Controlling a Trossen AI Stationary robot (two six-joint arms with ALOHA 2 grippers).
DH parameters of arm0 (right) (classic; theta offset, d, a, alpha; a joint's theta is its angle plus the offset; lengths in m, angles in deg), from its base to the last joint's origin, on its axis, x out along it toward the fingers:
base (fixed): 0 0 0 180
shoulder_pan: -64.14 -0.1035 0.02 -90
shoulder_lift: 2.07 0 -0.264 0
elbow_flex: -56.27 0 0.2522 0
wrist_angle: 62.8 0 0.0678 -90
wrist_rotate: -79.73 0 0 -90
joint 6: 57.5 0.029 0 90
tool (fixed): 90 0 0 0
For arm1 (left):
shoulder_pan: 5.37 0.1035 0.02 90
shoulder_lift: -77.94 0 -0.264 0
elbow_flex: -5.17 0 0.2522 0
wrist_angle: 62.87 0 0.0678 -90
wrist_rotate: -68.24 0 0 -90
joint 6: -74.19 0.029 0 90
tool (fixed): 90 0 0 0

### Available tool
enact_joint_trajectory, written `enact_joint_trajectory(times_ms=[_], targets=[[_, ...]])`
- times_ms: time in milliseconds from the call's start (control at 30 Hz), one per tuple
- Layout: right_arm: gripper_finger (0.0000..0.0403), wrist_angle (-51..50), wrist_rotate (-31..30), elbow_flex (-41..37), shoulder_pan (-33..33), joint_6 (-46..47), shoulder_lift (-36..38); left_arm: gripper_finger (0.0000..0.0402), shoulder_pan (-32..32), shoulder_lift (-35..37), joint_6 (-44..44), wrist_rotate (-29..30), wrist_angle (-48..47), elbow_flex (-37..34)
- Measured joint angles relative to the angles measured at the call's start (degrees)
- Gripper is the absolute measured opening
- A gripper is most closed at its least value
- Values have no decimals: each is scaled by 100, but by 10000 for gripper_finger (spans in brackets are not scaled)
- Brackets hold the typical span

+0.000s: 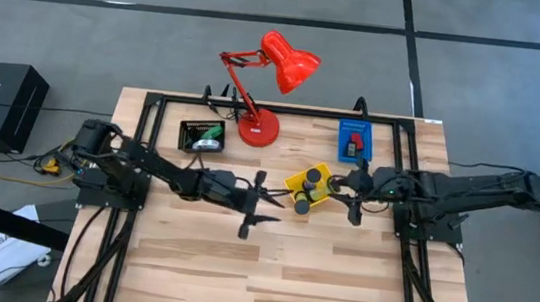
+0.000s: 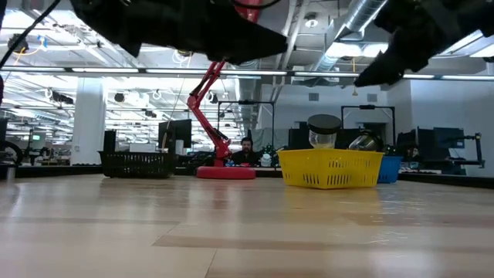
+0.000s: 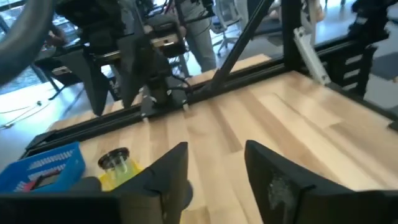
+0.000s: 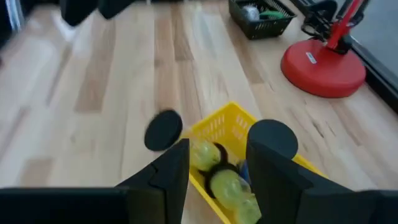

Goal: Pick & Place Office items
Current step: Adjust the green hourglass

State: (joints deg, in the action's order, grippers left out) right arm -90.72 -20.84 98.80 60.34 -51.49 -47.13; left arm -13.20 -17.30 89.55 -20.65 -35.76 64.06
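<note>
The yellow tray (image 1: 323,174) holds several jars with black tops (image 4: 214,168); one stands tall in it (image 2: 324,131). A black round lid shows at the tray's near corner (image 1: 301,206). Red and black blocks sit in the blue tray (image 1: 355,140). A green item and a silvery one lie in the black tray (image 1: 201,136). My right gripper (image 4: 217,155) hovers open over the yellow tray, touching nothing. My left gripper (image 1: 256,206) hangs open above bare table left of that tray, also seen in its wrist view (image 3: 214,158).
The red desk lamp stands on its round base (image 1: 257,130) between the black and yellow trays, its head (image 1: 289,63) reaching past the far edge. A black frame (image 1: 155,99) runs around the table. Bare wood (image 1: 267,271) lies toward the near edge.
</note>
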Motion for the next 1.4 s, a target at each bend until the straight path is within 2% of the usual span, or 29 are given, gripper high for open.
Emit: enact_joint_trajectory(times_ms=[133,367,467,733,967,1400], targets=[[150,83,0,9,173,-668,-378,127,4,-227,17,58,12,128],[161,203,2,384,497,-1521,-1087,102,29,-393,-550,36,-21,210],[183,-225,2,690,595,-1608,-1419,100,62,-394,-536,34,-26,203],[247,-2273,3,1603,542,-1676,-2020,100,76,-361,-538,33,-162,203],[249,-2522,26,1794,410,-2305,-2105,100,74,-361,-538,18,-145,203],[250,-2867,-4,1789,416,-3458,-2827,100,79,-361,-580,37,-141,203]])
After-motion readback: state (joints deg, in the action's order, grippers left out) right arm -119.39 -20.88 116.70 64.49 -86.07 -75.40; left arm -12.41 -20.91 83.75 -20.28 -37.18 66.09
